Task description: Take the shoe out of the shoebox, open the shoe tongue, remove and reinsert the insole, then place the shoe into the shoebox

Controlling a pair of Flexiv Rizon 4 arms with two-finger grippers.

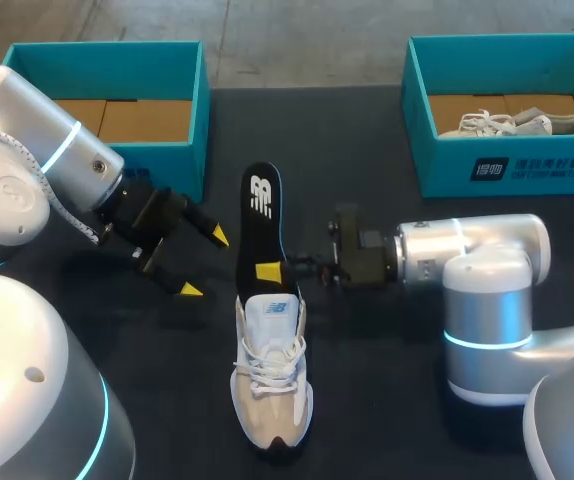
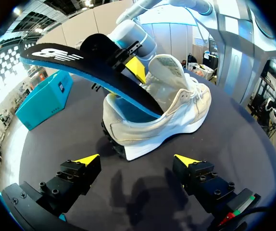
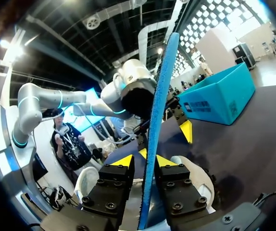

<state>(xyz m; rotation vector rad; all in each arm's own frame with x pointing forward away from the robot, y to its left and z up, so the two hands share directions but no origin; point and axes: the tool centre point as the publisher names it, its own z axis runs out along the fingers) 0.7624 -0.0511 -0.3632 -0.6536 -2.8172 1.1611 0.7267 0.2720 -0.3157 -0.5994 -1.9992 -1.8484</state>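
A white and beige shoe (image 1: 272,375) lies in the middle of the dark table, toe toward the near edge. A black insole (image 1: 260,215) with a blue underside sticks out of its heel opening, slanting up and away. My right gripper (image 1: 273,270) comes in from the right and is shut on the insole just above the heel. In the right wrist view the insole (image 3: 158,110) stands edge-on between the fingers of that gripper (image 3: 145,161). My left gripper (image 1: 205,262) hangs open left of the insole, touching nothing. The left wrist view shows the shoe (image 2: 171,113) and insole (image 2: 75,65) ahead of the left gripper (image 2: 138,161).
A teal shoebox (image 1: 199,100) stands at the back left, close behind my left arm. A second teal shoebox (image 1: 507,165) at the back right holds another pale shoe (image 1: 517,124). Bare tabletop lies to both sides of the shoe near the front.
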